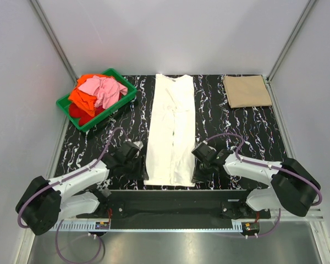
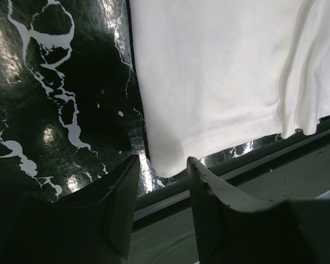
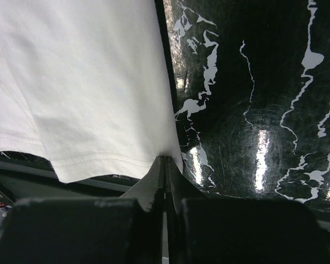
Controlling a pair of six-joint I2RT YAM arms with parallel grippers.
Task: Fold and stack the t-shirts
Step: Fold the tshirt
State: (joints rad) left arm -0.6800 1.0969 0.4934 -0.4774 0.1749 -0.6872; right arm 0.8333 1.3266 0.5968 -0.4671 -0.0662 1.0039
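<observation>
A white t-shirt lies folded into a long strip down the middle of the black marbled table. My left gripper is open, with the shirt's near left corner just beyond its fingertips. My right gripper is shut on the shirt's near right hem corner, low at the table. A folded tan t-shirt lies at the far right. Pink, orange and red t-shirts are bunched in the crate.
A green plastic crate stands at the far left. The table's near edge and a metal rail run just past the shirt's hem. Grey walls close in on the table's sides and back.
</observation>
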